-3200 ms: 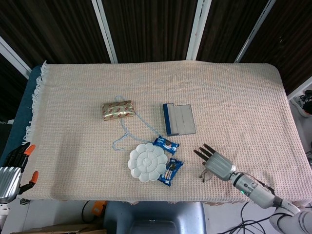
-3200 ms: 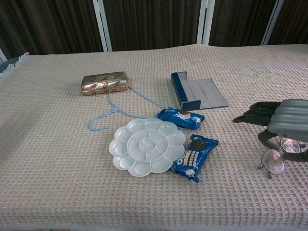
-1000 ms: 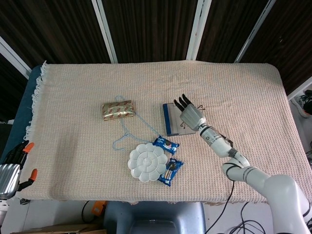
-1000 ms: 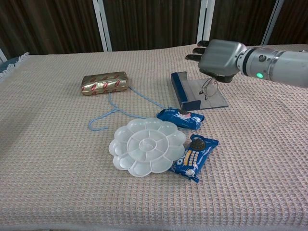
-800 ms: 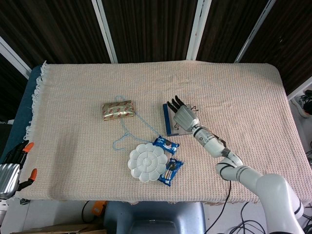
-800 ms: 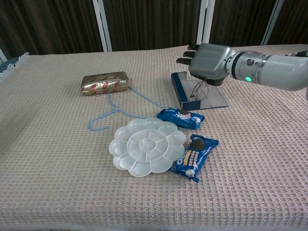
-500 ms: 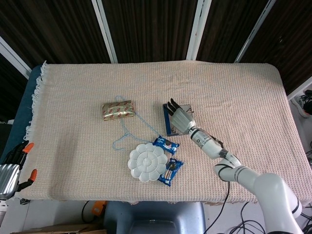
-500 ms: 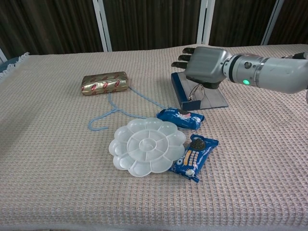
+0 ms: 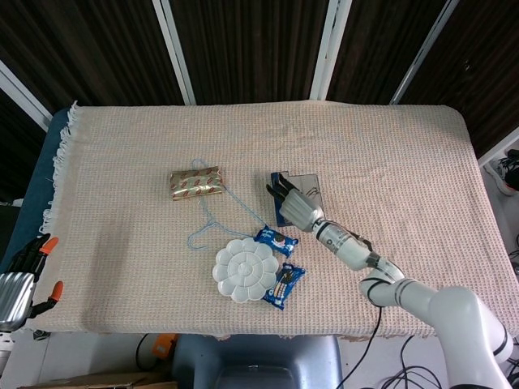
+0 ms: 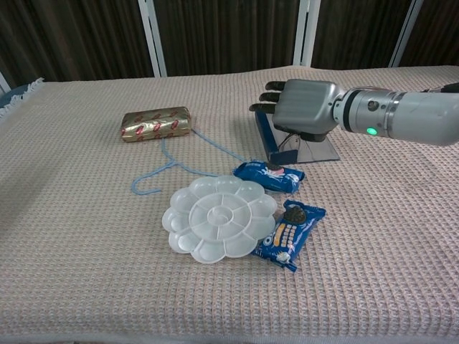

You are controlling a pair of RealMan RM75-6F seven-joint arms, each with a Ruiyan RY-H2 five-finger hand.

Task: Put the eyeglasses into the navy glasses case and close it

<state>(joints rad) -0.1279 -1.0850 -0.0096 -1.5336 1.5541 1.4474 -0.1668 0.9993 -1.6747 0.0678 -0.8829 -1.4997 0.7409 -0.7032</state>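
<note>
The navy glasses case (image 10: 319,150) lies open at the table's middle, grey lining up, with its navy wall (image 10: 265,136) on the left. In the head view only its far part (image 9: 310,181) and near-left corner show. My right hand (image 10: 303,107) hovers low over the case's left half, palm down, and holds the eyeglasses. Only a thin bit of their wire frame (image 10: 285,148) shows under the palm. In the head view the right hand (image 9: 295,206) covers the case's middle and near-right part. My left hand (image 9: 18,274) hangs off the table's front left corner, holding nothing.
A white flower-shaped palette (image 10: 219,217) sits near the front, with two blue snack packets (image 10: 270,175) (image 10: 290,233) beside it, just in front of the case. A gold wrapped packet (image 10: 155,123) and a light blue clothes hanger lie to the left.
The right hand carried the eyeglasses from the table's front right to the case, then moved left and lower over it. The left hand stayed put.
</note>
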